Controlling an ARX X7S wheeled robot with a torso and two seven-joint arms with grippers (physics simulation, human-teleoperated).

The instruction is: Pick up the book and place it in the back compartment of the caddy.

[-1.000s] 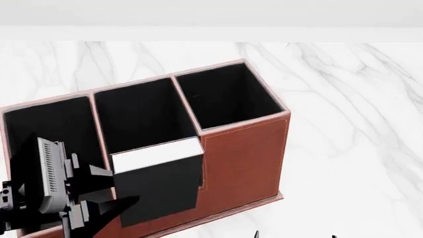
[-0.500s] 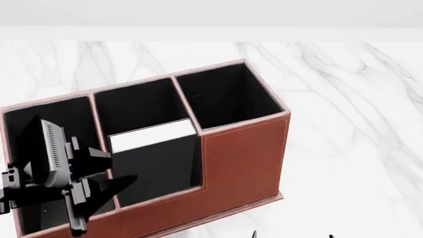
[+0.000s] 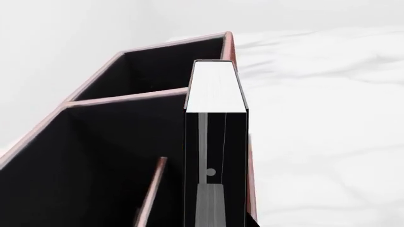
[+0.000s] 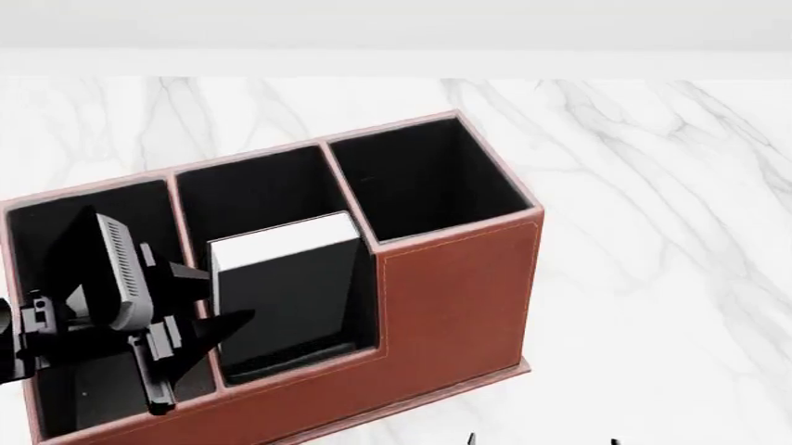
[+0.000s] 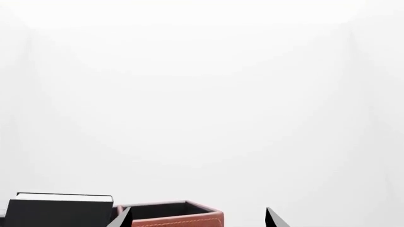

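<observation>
Supporting surface: a white marble table (image 4: 644, 232) with grey veining, seen across the head view up to a pale back edge. The caddy (image 4: 458, 297) is seated directly on it, base flat, turned at an angle to the table's back edge. Bare marble is seen to the caddy's right and behind it.

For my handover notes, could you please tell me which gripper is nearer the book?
Left. The left gripper is holding the book up over the caddy. Only the right gripper's fingers show, at the head view's bottom edge, well clear of it.
</observation>
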